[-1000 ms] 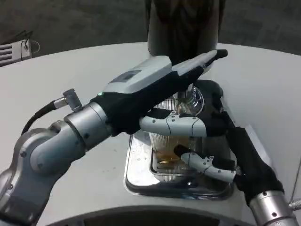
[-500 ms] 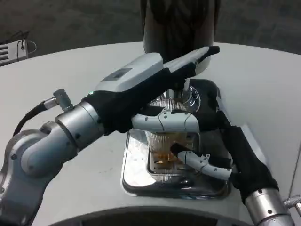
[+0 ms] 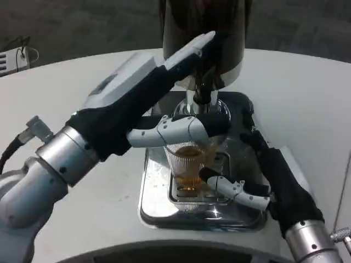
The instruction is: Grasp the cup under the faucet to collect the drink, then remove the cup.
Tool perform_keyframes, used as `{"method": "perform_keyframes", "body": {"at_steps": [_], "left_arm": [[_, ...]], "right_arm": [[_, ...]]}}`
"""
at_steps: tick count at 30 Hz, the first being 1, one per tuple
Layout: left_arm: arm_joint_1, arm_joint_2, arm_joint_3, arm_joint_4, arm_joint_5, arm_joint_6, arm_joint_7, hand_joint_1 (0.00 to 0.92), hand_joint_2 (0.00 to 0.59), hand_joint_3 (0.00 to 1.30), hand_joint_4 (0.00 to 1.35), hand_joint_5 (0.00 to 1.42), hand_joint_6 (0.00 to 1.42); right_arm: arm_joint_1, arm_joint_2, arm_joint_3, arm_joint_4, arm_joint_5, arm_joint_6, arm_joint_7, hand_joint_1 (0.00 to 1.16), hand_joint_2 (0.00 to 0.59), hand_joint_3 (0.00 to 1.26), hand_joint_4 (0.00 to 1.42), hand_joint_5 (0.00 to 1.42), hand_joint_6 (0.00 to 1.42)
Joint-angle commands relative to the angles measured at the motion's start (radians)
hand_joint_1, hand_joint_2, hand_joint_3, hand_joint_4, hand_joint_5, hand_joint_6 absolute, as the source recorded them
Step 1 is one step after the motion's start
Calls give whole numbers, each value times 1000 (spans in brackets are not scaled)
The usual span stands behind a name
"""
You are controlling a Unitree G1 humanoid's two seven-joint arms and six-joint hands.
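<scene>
You are in the collecting step: the cup stands on the drip tray directly under the faucet of the dispenser, and amber drink already shows in its lower half. Your right hand reaches the cup from the right, fingers low near its base; whether it holds the cup firmly is hard to tell. Your left hand reaches up to the dispenser with its fingers stretched out, tips by the faucet's lever; whether they actually press it is hard to tell, since the hand covers the contact. By my reading, the next move calls for letting the lever go so the flow stops, then lifting the cup level and drawing it back toward you, clear of the faucet, without tipping.
</scene>
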Motion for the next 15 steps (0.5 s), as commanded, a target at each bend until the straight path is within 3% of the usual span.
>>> {"method": "perform_keyframes", "body": {"at_steps": [1,8,15], "left_arm": [[54,5,39,-54,-16,-10,20,0,72,50,0,74,185],[160,58,125,-164,-27,36,-8,0,72,57,0,76,187],[338,119,248,-247,-39,70,-25,0,73,52,0,67,182]], "right_arm": [[0,4,3,-15,5,-19,-4,807,218,0,2,74,96],[-1,9,7,-15,6,-25,-7,806,218,0,12,94,131],[-6,15,12,-5,7,-38,-12,806,218,0,22,107,138]]}}
